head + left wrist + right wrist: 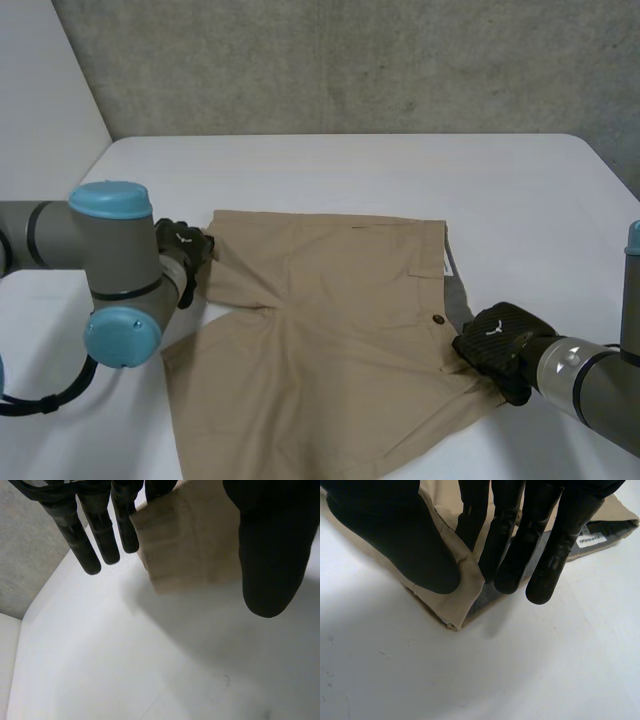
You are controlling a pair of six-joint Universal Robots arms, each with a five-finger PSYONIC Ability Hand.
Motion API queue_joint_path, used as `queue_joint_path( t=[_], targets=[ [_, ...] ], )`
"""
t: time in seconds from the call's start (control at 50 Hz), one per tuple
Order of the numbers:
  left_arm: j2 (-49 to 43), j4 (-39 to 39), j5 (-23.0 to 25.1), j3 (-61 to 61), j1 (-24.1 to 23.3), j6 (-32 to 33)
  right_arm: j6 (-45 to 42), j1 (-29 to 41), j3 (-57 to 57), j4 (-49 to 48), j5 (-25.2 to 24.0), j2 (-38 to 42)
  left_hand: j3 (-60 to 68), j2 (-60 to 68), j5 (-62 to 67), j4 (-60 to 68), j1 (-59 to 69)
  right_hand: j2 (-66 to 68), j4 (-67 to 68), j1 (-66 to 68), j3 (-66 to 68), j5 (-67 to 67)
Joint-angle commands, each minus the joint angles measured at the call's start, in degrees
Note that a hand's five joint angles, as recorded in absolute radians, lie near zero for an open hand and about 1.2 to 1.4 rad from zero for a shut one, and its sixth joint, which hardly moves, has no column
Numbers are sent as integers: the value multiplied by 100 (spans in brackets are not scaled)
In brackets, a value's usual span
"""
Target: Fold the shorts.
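Note:
Tan shorts [330, 330] lie spread flat on the white table [350, 170], waistband toward my right arm, legs toward my left. My left hand [183, 248] is at the far leg's hem corner. In the left wrist view its fingers [102, 535] are straight and stand well apart from the thumb, with the hem corner [185, 540] between them. My right hand [500, 340] is at the near waistband corner. There the thumb [395, 530] presses the tan cloth [462, 580] against the fingers [545, 570], and the corner is turned up to show its grey inside.
A white label [592, 540] sits inside the waistband, and a dark button [437, 320] lies close to my right hand. A concrete wall [350, 60] rises behind the table. Bare table surrounds the shorts on the far side and to the right.

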Motion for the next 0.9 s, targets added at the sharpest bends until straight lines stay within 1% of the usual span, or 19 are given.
queue_joint_path(
  t=[0.02, 0.06, 0.12, 0.14, 0.2, 0.22, 0.32, 0.38, 0.42, 0.44, 0.5, 0.52, 0.58, 0.6, 0.68, 0.72, 0.8, 0.82, 0.9],
  targets=[
    [1029, -27, 16, -557, -65, -93, 536, 47, -140, -204, -13, -24, -836, -821, -801, -793, -669, 1258, 1174, 2422, 1235, 1339],
    [1449, -19, -1, -819, -117, -181, 800, 91, -246, -310, -13, -24, -819, -804, -784, -777, -652, 1258, 1174, 2422, 1235, 1339],
    [1846, -27, -10, -1110, -232, -392, 1115, 152, -395, -389, -22, -15, -752, -737, -717, -709, -585, 1258, 1174, 2422, 1235, 1339],
    [2091, -36, -10, -1320, -319, -627, 1204, 161, -439, -415, -31, -6, -718, -703, -683, -676, -551, 1258, 1174, 2422, 1235, 1339],
    [2479, -45, -10, -1655, -451, -1050, 1563, 222, -641, -556, -22, 46, -685, -669, -650, -642, -517, 1258, 1174, 2422, 1235, 1339],
    [2707, -54, -10, -1874, -530, -1356, 1661, 249, -703, -600, -31, 90, -668, -653, -633, -625, -501, 1258, 1174, 2422, 1235, 1339],
    [3271, -132, -19, -2411, -759, -2096, 2197, 372, -1098, -793, -13, 433, -314, -299, -279, -272, -147, 1258, 1174, 2422, 1235, 1339],
    [3464, -325, -19, -2692, -917, -2491, 2514, 469, -1423, -811, -14, 714, -113, -98, -78, -71, 54, 1258, 1174, 2422, 1235, 1339],
    [3500, -448, -28, -2781, -996, -2677, 2654, 495, -1607, -811, -13, 854, -46, -30, -10, -3, 122, 1258, 1174, 2422, 1235, 1339],
    [3509, -606, -28, -2842, -1092, -2895, 2777, 521, -1782, -811, -13, 994, -12, 3, 23, 31, 155, 1258, 1174, 2422, 1235, 1339],
    [3509, -879, -45, -2930, -1269, -3274, 2883, 539, -2038, -837, 4, 1197, -28, -13, 7, 14, 139, 1258, 1174, 2422, 1235, 1339],
    [3509, -1080, -45, -2957, -1382, -3571, 2918, 539, -2178, -855, 13, 1311, -28, -13, 7, 14, 139, 1258, 1174, 2422, 1235, 1339],
    [3509, -1371, -45, -2983, -1515, -3994, 2927, 548, -2320, -855, 74, 1435, -28, -13, 7, 14, 139, 1258, 1174, 2422, 1235, 1339],
    [3509, -1563, -45, -2992, -1593, -4231, 2936, 548, -2381, -864, 118, 1487, -28, -13, 7, 14, 139, 1258, 1174, 2422, 1235, 1339],
    [3491, -1907, -80, -3010, -1787, -4689, 2936, 548, -2470, -1030, 241, 1540, -12, 3, 23, 31, 155, 1258, 1174, 2422, 1235, 1339],
    [3491, -1969, -124, -3010, -1875, -4795, 2936, 548, -2487, -1145, 276, 1576, 5, 20, 40, 48, 172, 1258, 1174, 2422, 1235, 1339],
    [3456, -1996, -431, -3010, -2182, -4927, 2927, 548, -2496, -1373, 294, 1646, 89, 104, 124, 132, 256, 1258, 1174, 2422, 1235, 1339],
    [3439, -1987, -615, -3001, -2314, -4936, 2927, 548, -2496, -1400, 285, 1690, 106, 121, 141, 149, 273, 1258, 1174, 2422, 1235, 1339],
    [3360, -1970, -1082, -2940, -2543, -4954, 2892, 557, -2487, -1391, 259, 1743, 257, 272, 292, 299, 424, 1258, 1174, 2422, 1235, 1339]
  ],
)
